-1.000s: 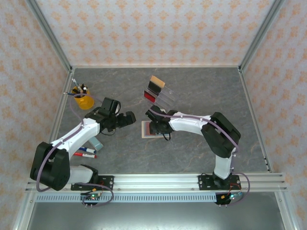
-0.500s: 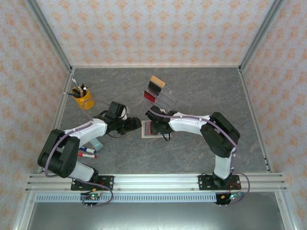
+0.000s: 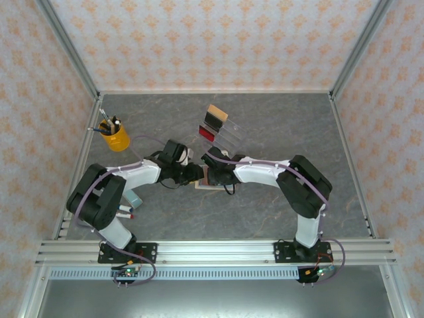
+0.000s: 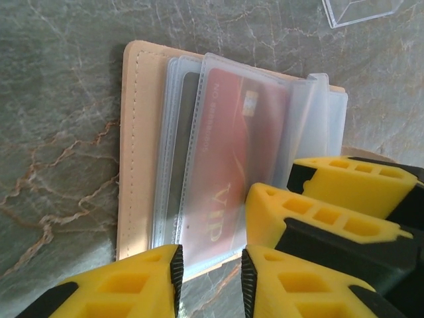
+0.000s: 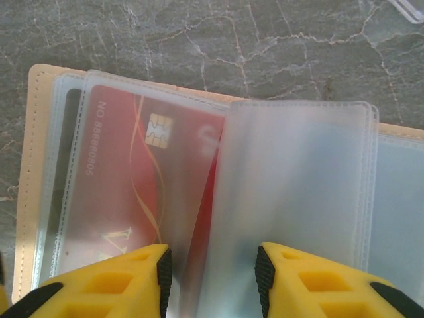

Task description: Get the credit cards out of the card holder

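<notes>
well, the card holder (image 3: 201,186) lies open and flat on the table (image 3: 265,205), with both grippers meeting over it. the red card (image 5: 126,165) sits inside a clear sleeve (image 4: 199,218), a dark card (image 4: 187,119) tucked in the sleeve behind. the left gripper (image 4: 211,268) — fingers narrowly parted — is at that sleeve's near edge, not clamped on it. the right gripper (image 5: 212,262) straddles an upturned clear leaf (image 5: 298,185), fingers parted too.

Your left arm (image 3: 136,175) and right arm (image 3: 265,171) both fold inward, forearms low. Left gripper (image 3: 197,174) and right gripper (image 3: 211,177) nearly tip to tip; each pair of jaws narrowly parted.
</notes>
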Controlling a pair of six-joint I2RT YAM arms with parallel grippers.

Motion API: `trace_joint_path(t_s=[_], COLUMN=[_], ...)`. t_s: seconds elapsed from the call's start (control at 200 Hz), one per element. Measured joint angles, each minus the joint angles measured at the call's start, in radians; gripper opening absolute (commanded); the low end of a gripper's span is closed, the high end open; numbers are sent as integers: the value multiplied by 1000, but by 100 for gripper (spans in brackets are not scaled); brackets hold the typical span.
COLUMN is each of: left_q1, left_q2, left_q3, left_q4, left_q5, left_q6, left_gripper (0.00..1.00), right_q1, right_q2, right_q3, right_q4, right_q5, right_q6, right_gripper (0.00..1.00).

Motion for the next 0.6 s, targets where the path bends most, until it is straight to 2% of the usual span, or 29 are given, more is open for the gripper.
trace_joint_path(t_s=[0.601], left_q1=[0], left_q2=[91], left_q3=[66], left_q4=[-31], left_q5=[-11], left_q6=[-26], left_gripper=[30], right_q1=[-4], right_q2=[-11], right_q3=[-19], right_q4=[25], right_q5=[-6], right_q6=[4], right_gripper=[40])
